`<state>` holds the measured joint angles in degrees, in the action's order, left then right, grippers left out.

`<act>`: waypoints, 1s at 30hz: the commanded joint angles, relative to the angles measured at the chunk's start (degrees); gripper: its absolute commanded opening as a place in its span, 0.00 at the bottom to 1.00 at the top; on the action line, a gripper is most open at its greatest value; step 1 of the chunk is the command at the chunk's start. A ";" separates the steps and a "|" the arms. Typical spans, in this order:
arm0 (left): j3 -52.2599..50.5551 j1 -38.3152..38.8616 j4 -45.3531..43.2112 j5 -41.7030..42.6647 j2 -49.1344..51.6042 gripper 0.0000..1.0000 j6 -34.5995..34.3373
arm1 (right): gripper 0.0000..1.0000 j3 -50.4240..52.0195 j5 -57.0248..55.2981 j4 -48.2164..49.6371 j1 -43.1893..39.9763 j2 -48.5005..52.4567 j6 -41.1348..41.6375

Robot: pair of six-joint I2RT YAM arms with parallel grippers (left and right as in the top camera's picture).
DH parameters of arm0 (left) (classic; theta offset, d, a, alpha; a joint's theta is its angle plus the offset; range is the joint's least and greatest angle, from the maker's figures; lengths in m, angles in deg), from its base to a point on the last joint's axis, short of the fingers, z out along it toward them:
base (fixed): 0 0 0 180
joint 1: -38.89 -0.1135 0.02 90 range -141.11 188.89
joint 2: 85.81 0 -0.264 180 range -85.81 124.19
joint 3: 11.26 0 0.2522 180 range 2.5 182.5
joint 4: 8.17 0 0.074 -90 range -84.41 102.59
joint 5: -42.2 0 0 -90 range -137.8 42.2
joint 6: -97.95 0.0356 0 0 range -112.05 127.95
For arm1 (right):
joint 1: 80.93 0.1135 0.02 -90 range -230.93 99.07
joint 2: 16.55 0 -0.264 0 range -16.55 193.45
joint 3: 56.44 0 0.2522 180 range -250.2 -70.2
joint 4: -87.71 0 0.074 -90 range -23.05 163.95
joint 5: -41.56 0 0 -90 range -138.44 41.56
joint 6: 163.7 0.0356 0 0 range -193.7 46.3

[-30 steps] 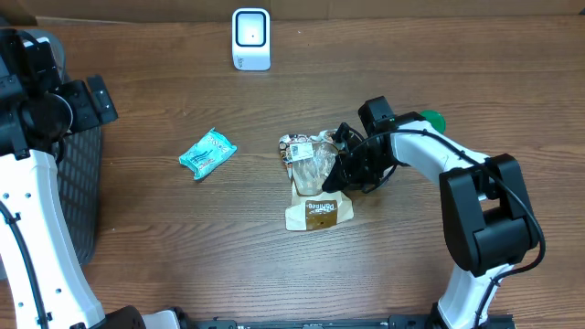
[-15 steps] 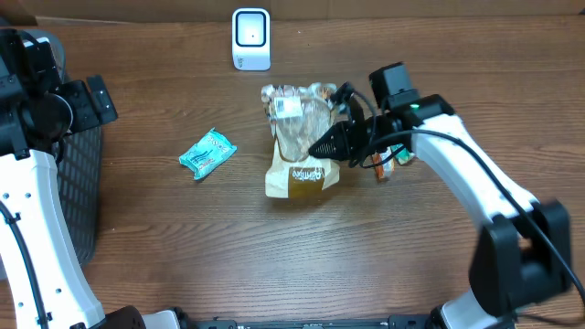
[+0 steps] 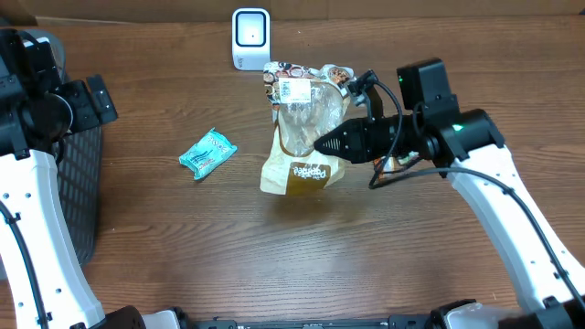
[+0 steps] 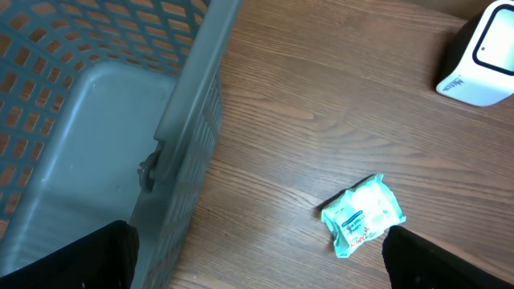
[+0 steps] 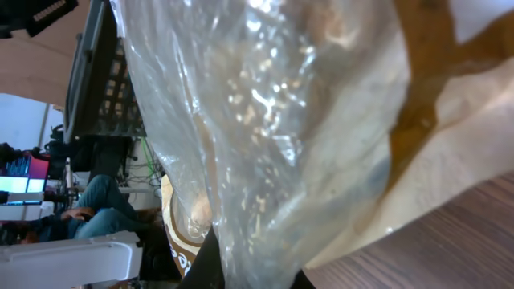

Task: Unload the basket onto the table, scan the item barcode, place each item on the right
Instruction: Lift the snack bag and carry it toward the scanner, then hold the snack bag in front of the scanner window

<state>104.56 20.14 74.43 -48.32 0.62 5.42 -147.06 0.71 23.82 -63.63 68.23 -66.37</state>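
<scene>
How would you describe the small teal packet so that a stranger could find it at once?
Start at the mesh basket on the table's left edge and look to its right, over bare wood. The packet lies flat there, alone, left of the bag that the right gripper holds up. It is the only teal thing, small and crinkled; the bag is larger, clear and brown.

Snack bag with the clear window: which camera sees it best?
Overhead: the whole snack bag shows, white label up, near the scanner. Right wrist sees only close-up plastic; left wrist misses it.
</scene>
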 commanded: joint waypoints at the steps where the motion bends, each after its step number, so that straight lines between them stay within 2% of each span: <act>1: 1.18 0.02 -0.04 -0.07 0.13 1.00 1.27 | 0.04 -1.42 -0.09 0.07 0.13 -2.80 3.41; 5: 1.18 0.02 -0.04 -0.07 0.13 1.00 1.27 | 0.04 -3.19 -6.99 -1.14 1.16 -1.62 8.09; 9: 1.18 0.02 -0.04 -0.07 0.13 1.00 1.27 | 0.04 -10.78 -14.05 -8.02 3.34 2.93 7.58; 11: 1.18 0.02 -0.07 -0.07 0.13 1.00 1.27 | 0.04 -17.42 -18.64 -12.85 4.66 6.45 6.82; 15: 1.18 0.02 -0.04 -0.07 0.13 1.00 1.27 | 0.04 -39.82 -32.33 -24.70 7.61 17.66 4.59; 19: 1.18 0.02 -0.07 -0.07 0.13 0.99 1.27 | 0.04 -54.51 -45.40 -28.41 9.33 26.18 3.48; 22: 1.18 0.02 -0.07 -0.04 0.13 1.00 1.27 | 0.04 -56.59 -61.44 -22.91 11.43 30.21 1.77; 25: 1.18 0.02 -0.04 -0.04 0.13 0.99 1.27 | 0.04 -56.57 -71.67 -15.67 13.35 33.83 -2.47; 30: 1.18 0.02 -0.04 -0.07 0.13 0.99 1.27 | 0.04 -56.24 -83.32 -2.60 15.93 40.06 -16.57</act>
<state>104.56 20.14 74.43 -48.32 0.64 5.42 -202.31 -67.25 15.60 -49.62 104.47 -71.61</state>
